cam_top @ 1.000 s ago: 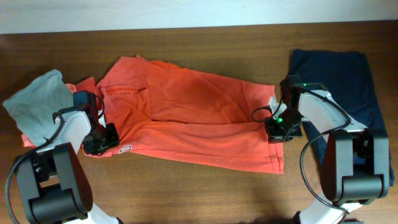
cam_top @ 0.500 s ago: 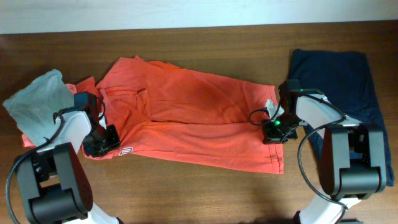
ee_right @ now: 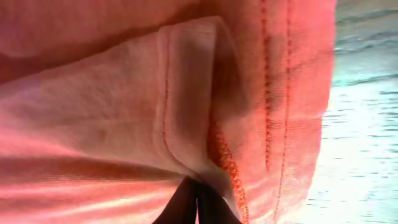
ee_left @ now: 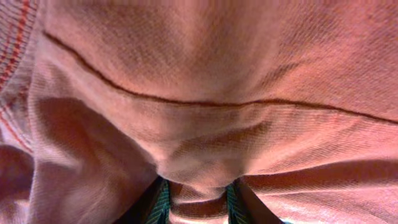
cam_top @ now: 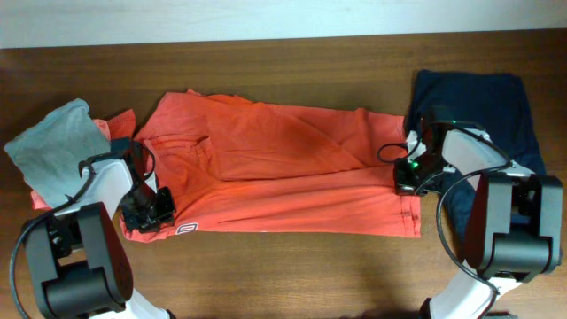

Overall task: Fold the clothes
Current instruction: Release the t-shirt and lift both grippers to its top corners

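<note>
The red-orange T-shirt (cam_top: 275, 168) lies stretched across the table's middle, a small white logo (cam_top: 187, 229) near its lower left edge. My left gripper (cam_top: 144, 213) is part open at the shirt's left end; the left wrist view (ee_left: 199, 124) shows a fold of red-orange cloth between the fingers (ee_left: 198, 202). My right gripper (cam_top: 407, 180) is shut on the shirt's right hem; the right wrist view shows the stitched hem (ee_right: 217, 143) held at the closed fingertips (ee_right: 198, 202). The navy garment (cam_top: 483, 115) lies flat at the right, under my right arm.
A light-grey folded shirt (cam_top: 53, 151) sits at the far left on top of another orange-red cloth (cam_top: 115, 124). Bare wooden table (cam_top: 283, 275) shows along the front and back edges.
The left gripper moved toward the front, and the right gripper pulled outward. The shirt is now stretched longer and flatter, its lower edge straightened and its right hem drawn further right.
</note>
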You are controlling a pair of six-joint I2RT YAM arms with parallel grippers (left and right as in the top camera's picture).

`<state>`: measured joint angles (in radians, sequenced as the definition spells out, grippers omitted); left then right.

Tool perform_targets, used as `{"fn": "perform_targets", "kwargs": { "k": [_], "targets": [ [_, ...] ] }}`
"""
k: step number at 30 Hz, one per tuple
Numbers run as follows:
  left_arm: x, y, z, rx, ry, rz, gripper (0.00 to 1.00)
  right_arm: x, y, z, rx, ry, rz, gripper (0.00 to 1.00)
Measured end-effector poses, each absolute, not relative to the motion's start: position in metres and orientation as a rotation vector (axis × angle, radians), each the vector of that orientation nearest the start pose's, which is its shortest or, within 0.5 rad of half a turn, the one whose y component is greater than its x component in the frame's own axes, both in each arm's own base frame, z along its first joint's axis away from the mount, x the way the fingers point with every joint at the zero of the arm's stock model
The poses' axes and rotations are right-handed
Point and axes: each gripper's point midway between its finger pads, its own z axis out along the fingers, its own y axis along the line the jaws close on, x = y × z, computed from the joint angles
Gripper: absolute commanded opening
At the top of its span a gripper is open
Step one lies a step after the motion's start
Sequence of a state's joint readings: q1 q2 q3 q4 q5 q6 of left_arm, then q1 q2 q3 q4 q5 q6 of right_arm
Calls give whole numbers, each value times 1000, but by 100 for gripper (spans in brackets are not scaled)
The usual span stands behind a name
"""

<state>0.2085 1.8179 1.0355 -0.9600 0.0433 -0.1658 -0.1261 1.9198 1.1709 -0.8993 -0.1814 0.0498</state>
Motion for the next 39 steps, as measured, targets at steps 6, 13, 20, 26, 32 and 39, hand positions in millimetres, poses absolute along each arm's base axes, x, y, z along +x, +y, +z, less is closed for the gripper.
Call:
{"fn": "perform_targets", "kwargs": {
  "k": [6, 13, 20, 26, 32, 39],
  "targets": [
    [254, 42, -2, -617, 3253, -120, 24, 312, -9, -2, 294, 3208, 286, 10],
    [267, 43, 43, -548, 3075, -110, 63, 326, -32, 31, 291, 3195, 105, 20],
    [315, 37, 124, -380, 2680, -186, 73, 357, -39, 94, 274, 3040, 63, 24],
    [369, 39, 188, -298, 2505, -228, 73, 356, -35, 94, 224, 3049, 101, 25],
    [436, 49, 218, -250, 2437, -233, 73, 353, -31, 94, 199, 3060, 128, 25],
    [485, 59, 118, -235, 2589, -251, 72, 353, -30, 94, 190, 3063, 139, 25]
  ]
}}
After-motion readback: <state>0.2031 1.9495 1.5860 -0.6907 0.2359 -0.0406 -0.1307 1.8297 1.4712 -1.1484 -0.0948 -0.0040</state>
